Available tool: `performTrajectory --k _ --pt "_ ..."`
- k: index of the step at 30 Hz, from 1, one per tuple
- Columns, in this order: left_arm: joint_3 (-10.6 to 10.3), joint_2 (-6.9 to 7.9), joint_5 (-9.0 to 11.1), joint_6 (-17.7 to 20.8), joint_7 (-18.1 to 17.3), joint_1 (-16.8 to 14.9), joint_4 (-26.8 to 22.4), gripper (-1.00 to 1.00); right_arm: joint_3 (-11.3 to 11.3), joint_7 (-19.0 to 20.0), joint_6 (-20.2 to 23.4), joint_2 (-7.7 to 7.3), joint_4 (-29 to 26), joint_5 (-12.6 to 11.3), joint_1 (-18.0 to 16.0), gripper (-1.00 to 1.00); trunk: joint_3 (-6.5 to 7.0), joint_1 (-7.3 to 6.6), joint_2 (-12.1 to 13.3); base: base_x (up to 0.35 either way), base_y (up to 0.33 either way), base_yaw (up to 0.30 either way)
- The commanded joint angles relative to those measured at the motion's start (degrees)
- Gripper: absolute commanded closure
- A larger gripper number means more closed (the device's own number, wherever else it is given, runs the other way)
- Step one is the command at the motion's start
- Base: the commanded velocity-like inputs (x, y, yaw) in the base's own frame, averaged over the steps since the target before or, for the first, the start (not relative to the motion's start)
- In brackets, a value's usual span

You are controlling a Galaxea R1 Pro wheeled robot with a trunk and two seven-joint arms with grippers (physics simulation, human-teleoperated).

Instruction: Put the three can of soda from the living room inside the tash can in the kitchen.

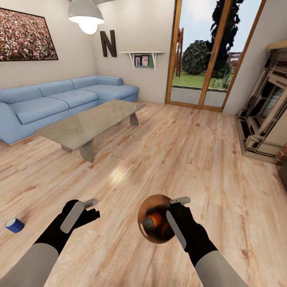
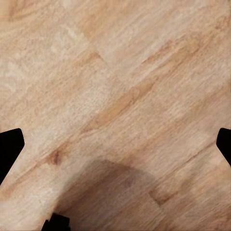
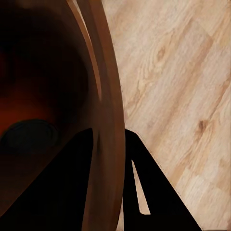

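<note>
The tash can (image 1: 140, 221), a glossy brown round bin, hangs just above the wood floor in front of me. My right gripper (image 1: 173, 207) is shut on its rim (image 3: 103, 72), one finger inside and one outside. Inside the bin I see an orange can of soda (image 1: 156, 220) with a grey top; how many are in there I cannot tell. Another can of soda (image 1: 14, 225), blue with a silver top, stands upright on the floor at the far left. My left gripper (image 1: 85, 208) hovers open over bare floor (image 2: 115, 96), to the right of that can, holding nothing.
The living room lies ahead: a glass coffee table (image 1: 89, 121), a blue corner sofa (image 1: 59, 99) behind it, a glass door (image 1: 207, 52) at the back and a cream fireplace (image 1: 265, 111) on the right. Wood floor stretches between me and the table.
</note>
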Motion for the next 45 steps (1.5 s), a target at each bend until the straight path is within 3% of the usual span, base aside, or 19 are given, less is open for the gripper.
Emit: performTrajectory --k 1,16,45 --pt "-0.02 0.0 -0.01 0.0 -0.01 0.0 -0.01 -1.0 0.0 0.27 0.05 0.01 -0.18 0.36 -0.02 1.0 0.01 0.0 0.0 0.0 0.224 0.0" --pt "-0.22 -0.32 -0.01 0.0 -0.07 0.0 -0.14 -1.0 0.0 0.26 0.59 -0.06 -5.07 0.36 0.23 1.0 0.74 0.0 0.0 0.0 0.056 0.05" --pt "-0.18 -0.52 -0.01 0.0 -0.1 0.0 0.08 -1.0 -0.07 0.26 0.59 -0.15 -5.33 0.36 0.24 1.0 3.39 0.0 0.0 0.0 0.0 0.079"
